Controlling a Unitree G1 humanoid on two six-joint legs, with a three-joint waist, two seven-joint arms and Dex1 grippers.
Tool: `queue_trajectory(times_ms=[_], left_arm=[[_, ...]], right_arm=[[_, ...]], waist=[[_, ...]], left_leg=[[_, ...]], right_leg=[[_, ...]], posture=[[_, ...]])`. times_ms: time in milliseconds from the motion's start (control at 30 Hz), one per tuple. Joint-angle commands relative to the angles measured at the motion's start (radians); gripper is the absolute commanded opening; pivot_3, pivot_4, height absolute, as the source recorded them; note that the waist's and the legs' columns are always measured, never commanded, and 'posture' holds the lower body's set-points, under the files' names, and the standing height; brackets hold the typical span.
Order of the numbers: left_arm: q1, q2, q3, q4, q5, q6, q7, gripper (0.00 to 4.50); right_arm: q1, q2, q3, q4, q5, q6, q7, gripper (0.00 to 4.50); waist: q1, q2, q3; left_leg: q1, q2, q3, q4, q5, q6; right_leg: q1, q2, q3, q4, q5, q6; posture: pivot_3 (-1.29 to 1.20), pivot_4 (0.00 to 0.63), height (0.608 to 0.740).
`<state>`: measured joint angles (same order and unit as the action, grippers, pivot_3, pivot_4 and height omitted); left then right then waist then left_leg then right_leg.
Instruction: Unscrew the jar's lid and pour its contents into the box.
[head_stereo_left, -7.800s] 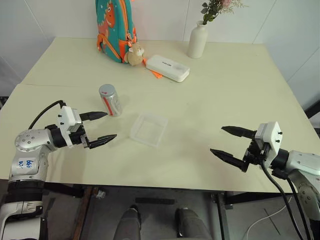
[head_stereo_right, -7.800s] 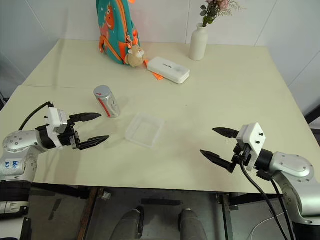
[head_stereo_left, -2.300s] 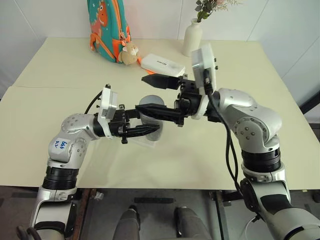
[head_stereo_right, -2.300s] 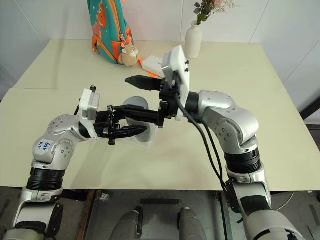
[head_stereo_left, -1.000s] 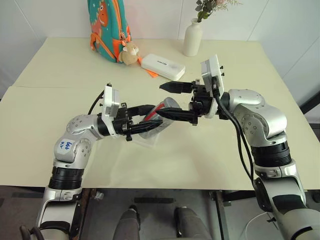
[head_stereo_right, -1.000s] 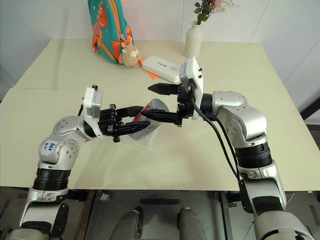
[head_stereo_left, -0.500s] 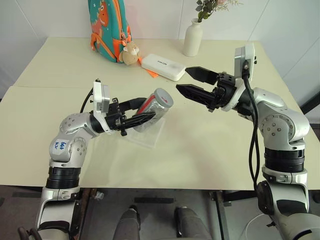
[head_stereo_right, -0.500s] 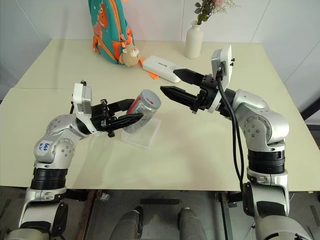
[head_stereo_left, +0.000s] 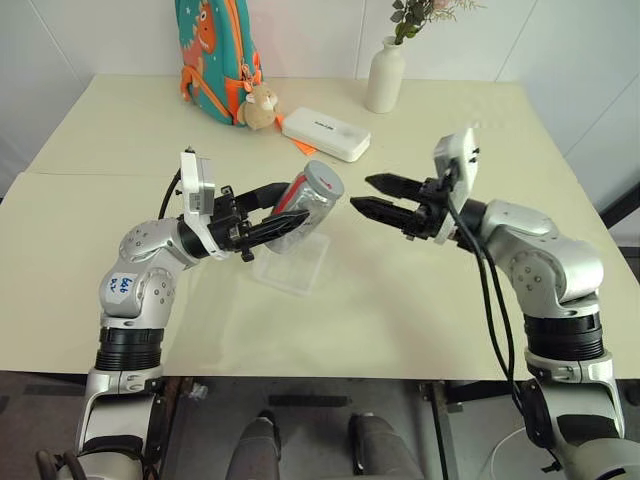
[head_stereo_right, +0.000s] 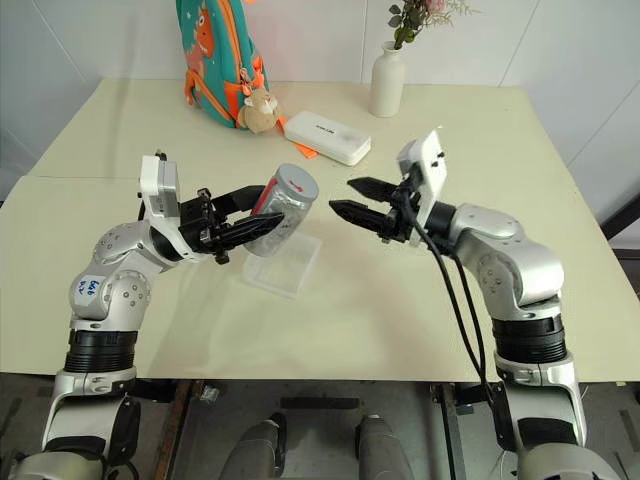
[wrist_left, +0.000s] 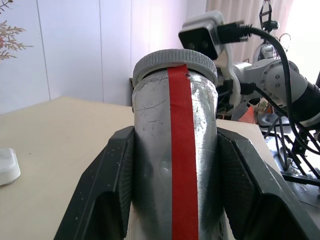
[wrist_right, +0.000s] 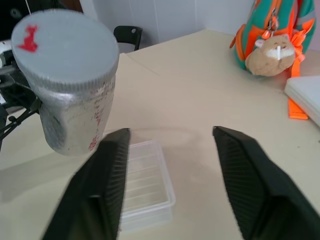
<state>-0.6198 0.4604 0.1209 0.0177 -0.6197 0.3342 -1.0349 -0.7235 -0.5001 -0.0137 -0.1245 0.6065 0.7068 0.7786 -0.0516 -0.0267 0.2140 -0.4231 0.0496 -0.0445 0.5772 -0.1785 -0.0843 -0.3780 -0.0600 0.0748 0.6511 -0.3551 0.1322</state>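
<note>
Left eye view: jar (head_stereo_left: 303, 200) is clamped by left hand (head_stereo_left: 262, 222), lid (head_stereo_left: 326, 180) aimed at nearby right hand (head_stereo_left: 372, 195), fingers apart.

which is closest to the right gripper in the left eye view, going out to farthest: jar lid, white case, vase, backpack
1. lid, just left of the right gripper, on the held jar
2. white case, behind it
3. vase, at the table's far edge
4. backpack, far left corner

Plain white-walled test room, cream table (head_stereo_left: 450, 330), child's backpack (head_stereo_left: 215, 55), flower vase (head_stereo_left: 385, 80)
</note>
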Motion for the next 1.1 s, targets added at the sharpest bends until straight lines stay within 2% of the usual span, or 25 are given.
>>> queue_trajectory(times_ms=[33,100,567,1100], left_arm=[[-0.023,-0.004,0.015,-0.011,-0.012,-0.015,0.005,2.0],[-0.022,-0.007,0.014,-0.012,-0.012,-0.015,0.005,2.0],[-0.021,-0.016,-0.019,0.024,0.042,-0.047,0.001,2.0],[-0.063,-0.037,-0.069,0.083,0.084,-0.059,-0.027,2.0]], right_arm=[[-0.006,-0.006,0.022,-0.054,-0.021,-0.002,-0.006,1.56],[-0.012,-0.009,0.046,-0.069,-0.036,0.008,-0.011,0.89],[-0.125,0.007,0.05,-0.195,0.045,0.207,-0.077,0.89],[-0.177,0.091,0.058,-0.251,0.08,0.28,-0.109,0.89]], waist=[[0.0,0.0,0.0],[0.0,0.0,0.0],[0.003,0.0,0.0],[0.001,0.0,0.0]], left_leg=[[0.0,0.0,0.0,0.0,0.0,0.0],[0.0,0.0,0.0,0.0,0.0,0.0],[0.0,0.0,0.0,0.0,0.0,0.0],[0.0,0.0,0.0,-0.001,0.0,0.0]], right_leg=[[0.0,0.0,0.0,0.0,0.0,0.0],[0.0,0.0,0.0,0.0,0.0,0.0],[0.0,0.0,0.0,0.0,0.0,0.0],[0.0,0.0,0.0,-0.001,0.0,0.0]], posture=[[0.0,0.15,0.74],[0.0,0.15,0.74],[0.0,0.15,0.74],[0.0,0.15,0.74]])
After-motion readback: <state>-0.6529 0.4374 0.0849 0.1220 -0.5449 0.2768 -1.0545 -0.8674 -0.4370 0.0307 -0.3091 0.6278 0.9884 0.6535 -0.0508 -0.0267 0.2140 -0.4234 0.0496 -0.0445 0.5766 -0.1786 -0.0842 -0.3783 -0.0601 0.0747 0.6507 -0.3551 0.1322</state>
